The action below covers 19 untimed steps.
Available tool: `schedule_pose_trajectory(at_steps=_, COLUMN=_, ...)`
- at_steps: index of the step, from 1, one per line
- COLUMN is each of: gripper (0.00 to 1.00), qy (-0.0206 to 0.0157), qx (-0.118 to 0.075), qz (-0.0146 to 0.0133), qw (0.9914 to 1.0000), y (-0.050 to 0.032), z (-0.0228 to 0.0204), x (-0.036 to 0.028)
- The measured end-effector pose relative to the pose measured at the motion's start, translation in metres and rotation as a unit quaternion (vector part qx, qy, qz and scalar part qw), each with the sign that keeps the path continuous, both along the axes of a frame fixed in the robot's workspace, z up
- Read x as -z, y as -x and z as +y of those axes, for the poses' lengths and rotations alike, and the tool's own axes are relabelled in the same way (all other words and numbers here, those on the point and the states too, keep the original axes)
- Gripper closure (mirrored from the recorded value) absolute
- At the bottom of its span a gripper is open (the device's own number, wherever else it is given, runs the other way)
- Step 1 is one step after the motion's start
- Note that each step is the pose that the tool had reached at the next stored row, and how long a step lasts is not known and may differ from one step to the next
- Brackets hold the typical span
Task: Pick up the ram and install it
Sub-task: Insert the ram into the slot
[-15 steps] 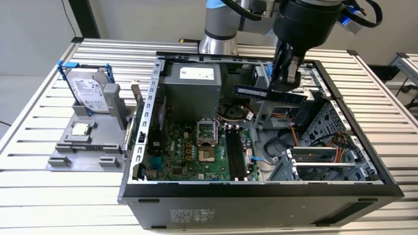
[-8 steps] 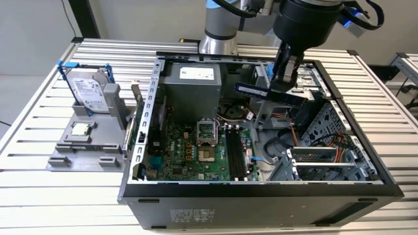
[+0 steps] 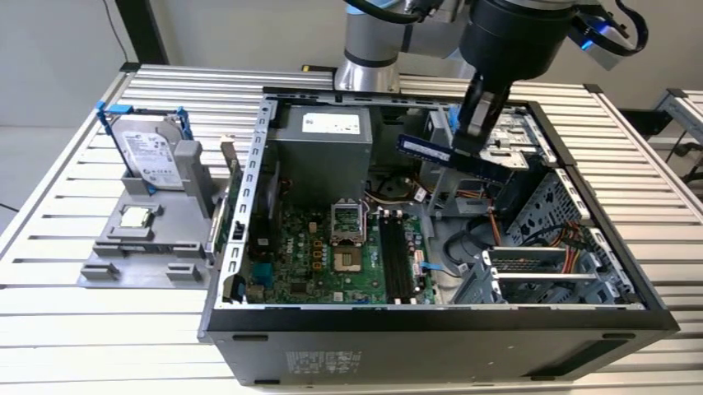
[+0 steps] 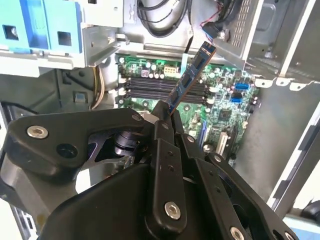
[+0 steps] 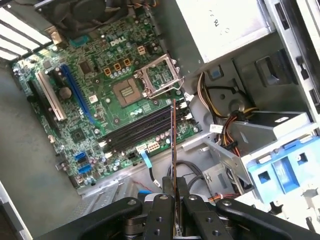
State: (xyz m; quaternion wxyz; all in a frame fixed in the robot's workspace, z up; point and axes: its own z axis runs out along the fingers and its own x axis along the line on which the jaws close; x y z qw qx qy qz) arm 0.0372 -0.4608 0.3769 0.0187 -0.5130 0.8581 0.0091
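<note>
The ram (image 3: 453, 156) is a thin dark blue-green stick held in the air above the open computer case (image 3: 263, 156), to the exterior view's right of the motherboard (image 3: 318, 247). My gripper (image 3: 472, 136) is shut on the middle of it. In the second wrist view the ram (image 4: 190, 77) sticks out slanted from my gripper (image 4: 167, 116). The first wrist view shows the ram (image 5: 173, 140) edge-on, rising from my gripper (image 5: 174, 192) over the black memory slots (image 5: 142, 127). The slots (image 3: 400, 255) lie lower in the case, apart from the stick.
A hard drive with blue bracket (image 3: 148, 152) and a small silver processor chip (image 3: 135, 217) sit on a grey holder at the exterior view's left. Inside the case are a power supply (image 3: 318, 144), cables (image 3: 472, 239) and a drive cage (image 3: 528, 263).
</note>
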Motion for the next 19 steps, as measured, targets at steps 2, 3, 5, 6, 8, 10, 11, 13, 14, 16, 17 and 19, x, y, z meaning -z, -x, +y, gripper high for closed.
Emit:
schedule_pose_trajectory(at_steps=2, gripper=1.0, qy=-0.0002, qx=0.014, qz=0.0007, qw=0.99991, y=0.0, z=0.0, x=0.0)
schedule_pose_trajectory(at_steps=3, gripper=1.0, qy=-0.0002, qx=0.02, qz=0.0012, qw=0.9998, y=0.0001, z=0.0, x=0.0)
schedule_pose_trajectory(at_steps=5, gripper=1.0, qy=-0.0006, qx=0.033, qz=0.0021, qw=0.99946, y=0.0001, z=0.0, x=0.0)
schedule_pose_trajectory(at_steps=6, gripper=1.0, qy=-0.001, qx=0.039, qz=0.0025, qw=0.99925, y=0.0001, z=0.0001, x=0.0)
schedule_pose_trajectory(at_steps=8, gripper=1.0, qy=-0.0022, qx=0.051, qz=0.003, qw=0.99871, y=0.0002, z=0.0, x=-0.0001)
schedule_pose_trajectory(at_steps=10, gripper=1.0, qy=-0.0045, qx=0.062, qz=0.0035, qw=0.99803, y=0.0005, z=0.0, x=0.0)
schedule_pose_trajectory(at_steps=11, gripper=1.0, qy=-0.0056, qx=0.067, qz=0.0038, qw=0.99771, y=0.0007, z=0.0, x=0.0)
schedule_pose_trajectory(at_steps=13, gripper=1.0, qy=-0.0093, qx=0.078, qz=0.0041, qw=0.99692, y=0.0011, z=0.0, x=0.0)
schedule_pose_trajectory(at_steps=14, gripper=1.0, qy=-0.0116, qx=0.083, qz=0.0043, qw=0.99649, y=0.0013, z=0.0, x=0.0)
schedule_pose_trajectory(at_steps=16, gripper=1.0, qy=-0.0167, qx=0.093, qz=0.0047, qw=0.99555, y=0.0017, z=0.0, x=0.0)
schedule_pose_trajectory(at_steps=17, gripper=1.0, qy=-0.0197, qx=0.097, qz=0.0049, qw=0.99504, y=0.002, z=0.0, x=0.0)
schedule_pose_trajectory(at_steps=19, gripper=1.0, qy=-0.0246, qx=0.107, qz=0.0052, qw=0.9939, y=0.0023, z=0.0, x=-0.0001)
